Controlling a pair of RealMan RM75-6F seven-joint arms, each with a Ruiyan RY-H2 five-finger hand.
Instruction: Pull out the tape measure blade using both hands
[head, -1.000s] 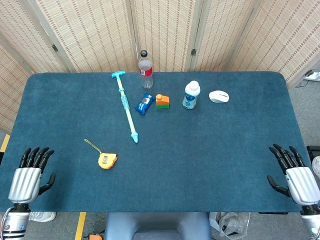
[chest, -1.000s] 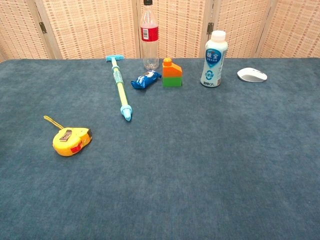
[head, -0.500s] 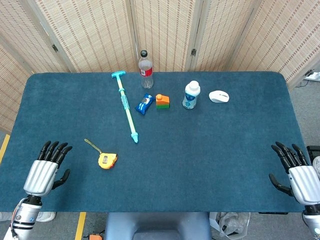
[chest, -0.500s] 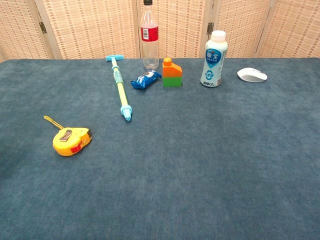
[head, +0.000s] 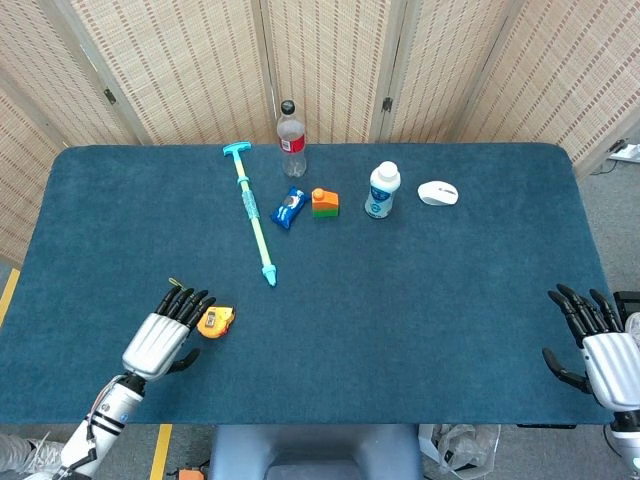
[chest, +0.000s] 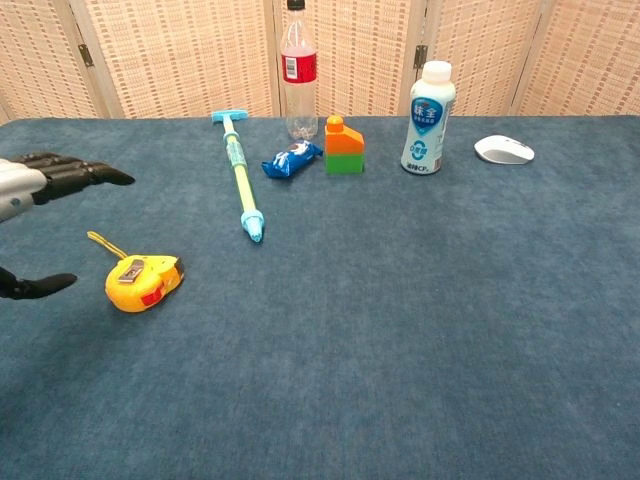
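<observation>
The yellow tape measure (head: 215, 320) (chest: 142, 282) lies on the blue table at the left, its yellow wrist strap (chest: 101, 242) trailing to its far left. My left hand (head: 165, 332) (chest: 45, 178) hovers just left of it, open with fingers stretched forward and thumb below, touching nothing. In the head view its fingertips reach over the strap. My right hand (head: 598, 345) stays open at the table's right front edge, far from the tape measure; the chest view does not show it.
Along the back stand a clear bottle (head: 291, 138), a white drink bottle (head: 382, 190), an orange and green block (head: 325, 202), a blue packet (head: 289, 207) and a white mouse (head: 438, 193). A long teal pump stick (head: 254, 215) lies diagonally beyond the tape measure.
My left hand has moved right and forward from the left front corner to beside the tape measure, entering the chest view. The right hand has barely moved. The tape measure has not moved.
</observation>
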